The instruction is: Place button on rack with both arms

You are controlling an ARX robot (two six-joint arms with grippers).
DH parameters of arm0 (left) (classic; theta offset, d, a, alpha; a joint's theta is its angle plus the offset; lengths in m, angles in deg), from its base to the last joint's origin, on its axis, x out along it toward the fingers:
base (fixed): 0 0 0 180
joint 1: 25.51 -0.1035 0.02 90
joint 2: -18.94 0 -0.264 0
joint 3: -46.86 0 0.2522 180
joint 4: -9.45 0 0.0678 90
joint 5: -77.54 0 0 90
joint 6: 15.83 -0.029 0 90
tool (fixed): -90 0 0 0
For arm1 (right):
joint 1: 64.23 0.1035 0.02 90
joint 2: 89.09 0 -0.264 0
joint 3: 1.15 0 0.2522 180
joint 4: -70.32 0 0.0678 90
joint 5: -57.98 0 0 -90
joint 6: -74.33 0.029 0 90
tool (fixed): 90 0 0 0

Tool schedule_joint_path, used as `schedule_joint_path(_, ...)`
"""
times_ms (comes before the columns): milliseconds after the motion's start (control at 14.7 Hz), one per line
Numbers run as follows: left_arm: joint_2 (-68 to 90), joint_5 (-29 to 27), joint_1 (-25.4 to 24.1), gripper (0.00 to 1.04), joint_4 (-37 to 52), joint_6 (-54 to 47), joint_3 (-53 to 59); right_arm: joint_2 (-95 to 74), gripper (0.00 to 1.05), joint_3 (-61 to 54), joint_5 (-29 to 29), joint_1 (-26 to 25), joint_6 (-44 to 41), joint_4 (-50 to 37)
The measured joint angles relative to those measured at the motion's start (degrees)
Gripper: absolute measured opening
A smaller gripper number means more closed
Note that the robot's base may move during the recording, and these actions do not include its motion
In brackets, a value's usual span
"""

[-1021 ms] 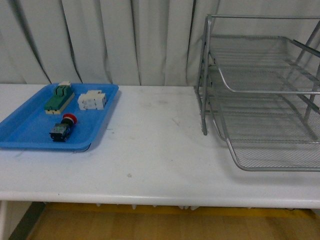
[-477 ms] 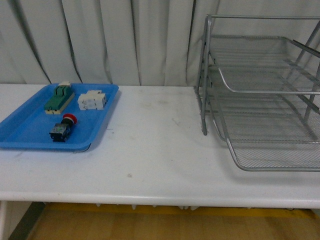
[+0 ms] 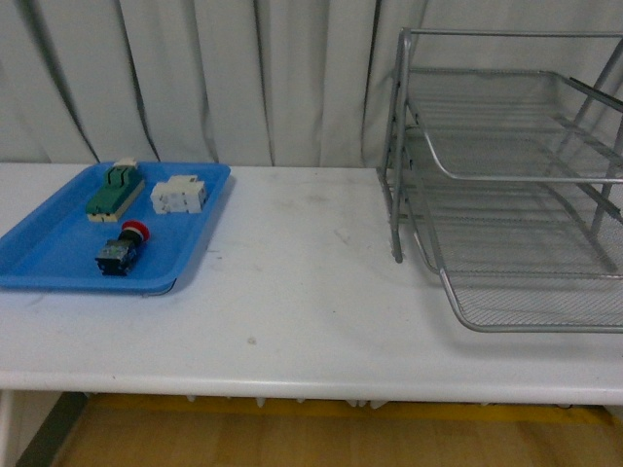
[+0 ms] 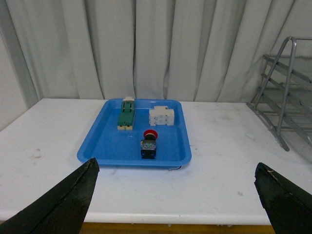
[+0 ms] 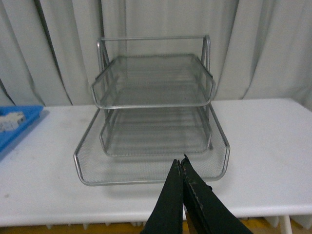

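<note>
Well, the button lies on the blue tray, with the rack at its 3 o'clock. My left gripper gapes wide and my right gripper is pinched empty. I'd straddle the boxy body, avoiding the cap.

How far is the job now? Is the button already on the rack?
Nothing looks done yet: the button lies in the blue tray, and the rack holds no button. Nothing is in hand: the left gripper is open, facing the tray, and the right gripper is shut, facing the rack. Remaining: grasp, carry, place.
</note>
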Motion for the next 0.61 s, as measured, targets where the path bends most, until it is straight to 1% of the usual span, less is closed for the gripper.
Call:
schedule_joint_path(68,0.0,-0.1,0.0,0.98,0.1,0.0,0.0,-0.1,0.02,-0.2,-0.1,0.0,0.0,1.5)
schedule_joint_path(204,0.0,0.0,0.0,0.98,0.0,0.0,0.0,0.0,0.02,-0.2,-0.1,0.0,0.0,1.1)
schedule_joint_path(272,0.0,0.0,0.0,0.98,0.0,0.0,0.0,0.0,0.10,-0.2,-0.1,0.0,-0.1,1.1)
schedule_joint_path(340,0.0,0.0,0.0,0.98,0.0,0.0,0.0,0.0,0.23,-0.2,-0.1,0.0,-0.1,1.1)
schedule_joint_path(613,0.0,0.0,0.0,0.98,0.0,0.0,0.0,0.0,0.81,-0.2,-0.1,0.0,-0.1,1.1)
